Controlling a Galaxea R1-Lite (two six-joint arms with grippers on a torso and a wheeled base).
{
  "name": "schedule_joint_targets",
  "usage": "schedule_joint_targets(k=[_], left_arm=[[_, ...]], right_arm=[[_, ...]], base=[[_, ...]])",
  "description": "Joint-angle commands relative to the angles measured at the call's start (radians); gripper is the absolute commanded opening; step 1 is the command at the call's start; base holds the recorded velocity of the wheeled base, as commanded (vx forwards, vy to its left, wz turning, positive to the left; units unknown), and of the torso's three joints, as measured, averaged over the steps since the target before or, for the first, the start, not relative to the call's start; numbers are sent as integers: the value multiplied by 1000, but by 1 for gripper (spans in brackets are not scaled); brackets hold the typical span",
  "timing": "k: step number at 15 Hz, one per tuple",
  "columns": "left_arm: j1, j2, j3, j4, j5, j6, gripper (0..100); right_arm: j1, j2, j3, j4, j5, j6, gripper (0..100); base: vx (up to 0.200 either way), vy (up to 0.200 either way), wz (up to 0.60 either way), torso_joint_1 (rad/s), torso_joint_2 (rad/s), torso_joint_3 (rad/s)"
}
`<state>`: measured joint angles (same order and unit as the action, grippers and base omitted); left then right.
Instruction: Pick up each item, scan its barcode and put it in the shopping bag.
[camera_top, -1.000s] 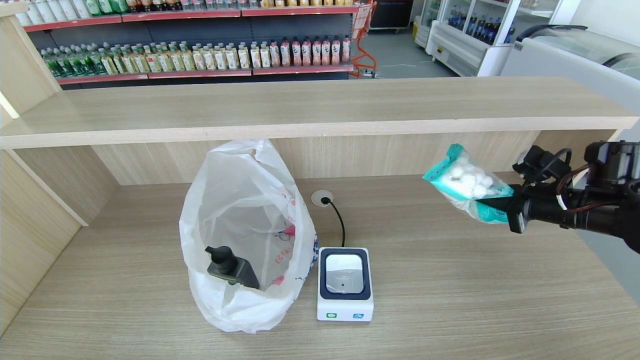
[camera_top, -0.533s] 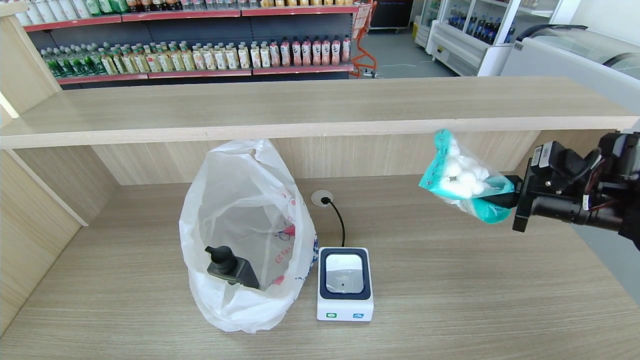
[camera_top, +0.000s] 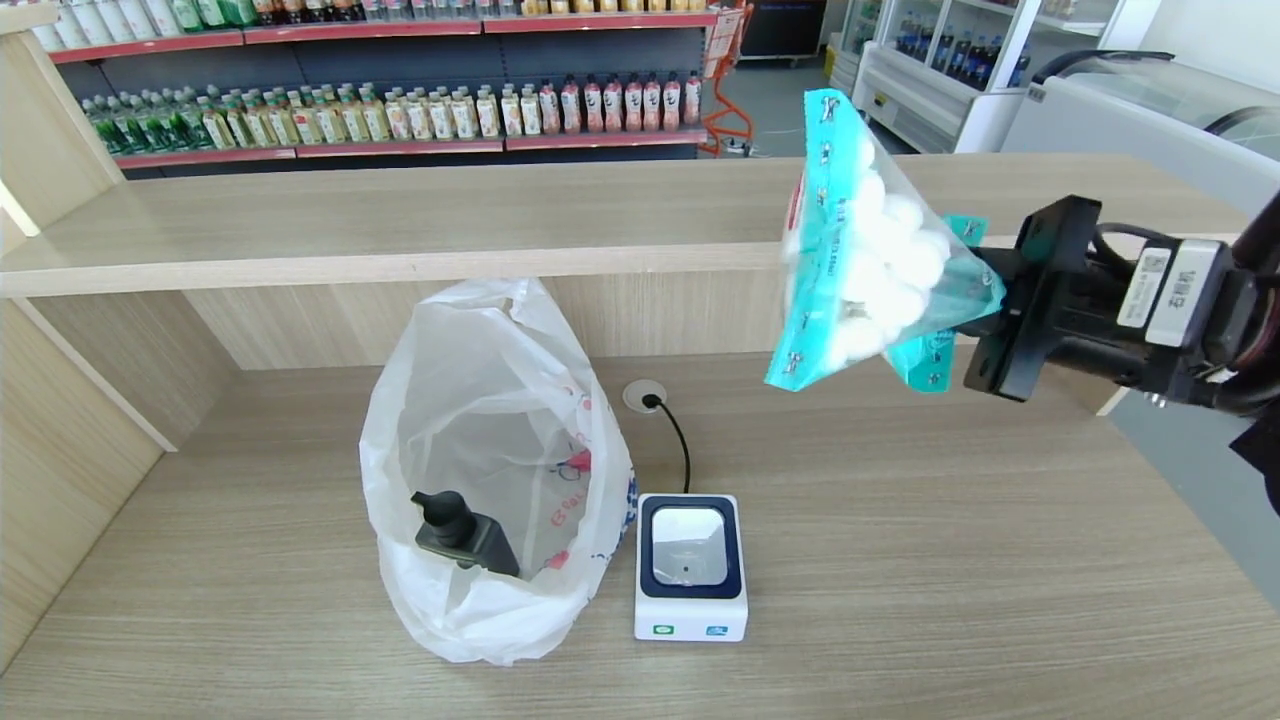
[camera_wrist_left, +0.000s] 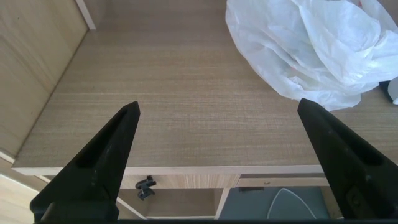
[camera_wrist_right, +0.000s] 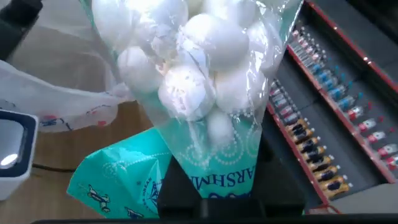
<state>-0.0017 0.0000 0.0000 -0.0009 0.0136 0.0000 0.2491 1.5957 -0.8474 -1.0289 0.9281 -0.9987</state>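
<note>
While your right gripper (camera_top: 978, 292) clamps the marshmallow bag (camera_top: 868, 250) in the air above and right of the scanner (camera_top: 690, 566), your left gripper (camera_wrist_left: 219, 106) gapes open well left of it, beyond the shopping bag (camera_top: 490, 400).

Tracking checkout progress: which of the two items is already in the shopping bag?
The black item, lying inside the white shopping bag beside the scanner. The teal marshmallow packet is in the right gripper, up in the air.
</note>
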Motion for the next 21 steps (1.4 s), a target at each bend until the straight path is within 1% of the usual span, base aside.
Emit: schedule_joint_targets(k=[1,2,3,4,5,6,7,8,9,10,11,13,15,16,17,20,21], left_arm=[[0,2,0,-1,0,0,100],[0,0,0,-1,0,0,100],[0,2,0,-1,0,0,100],[0,2,0,-1,0,0,100],[0,2,0,-1,0,0,100],[0,0,0,-1,0,0,100],[0,2,0,1,0,0,100],[0,2,0,-1,0,0,100],[-1,2,0,1,0,0,100],[0,2,0,1,0,0,100],[0,2,0,1,0,0,100],[-1,2,0,-1,0,0,100],[0,2,0,-1,0,0,100],[0,0,0,-1,0,0,100],[0,2,0,-1,0,0,100],[0,2,0,-1,0,0,100],[0,2,0,-1,0,0,100]], right_arm=[[-51,50,-150,9,-14,-225,0],[-50,73,-223,18,2,-386,0],[-57,73,-260,38,17,-468,0],[-65,69,-269,66,38,-491,0],[-91,69,-274,90,110,-544,0],[-106,67,-275,92,149,-563,0],[-111,70,-295,89,212,-586,0],[-97,78,-329,87,293,-658,0],[-73,76,-357,78,322,-689,0],[-68,82,-392,38,330,-719,0],[-64,84,-417,-30,334,-759,0],[-71,72,-418,-149,367,-864,0],[-65,76,-415,-172,387,-971,0],[-59,78,-418,-186,436,-1025,0],[-47,72,-403,-214,509,-1104,0],[-27,58,-401,-223,551,-1253,0],[-22,49,-397,-223,581,-1293,0]], base=[[0,0,0,0,0,0],[0,0,0,0,0,0],[0,0,0,0,0,0],[0,0,0,0,0,0],[0,0,0,0,0,0],[0,0,0,0,0,0],[0,0,0,0,0,0],[0,0,0,0,0,0],[0,0,0,0,0,0],[0,0,0,0,0,0],[0,0,0,0,0,0],[0,0,0,0,0,0],[0,0,0,0,0,0],[0,0,0,0,0,0],[0,0,0,0,0,0],[0,0,0,0,0,0],[0,0,0,0,0,0]])
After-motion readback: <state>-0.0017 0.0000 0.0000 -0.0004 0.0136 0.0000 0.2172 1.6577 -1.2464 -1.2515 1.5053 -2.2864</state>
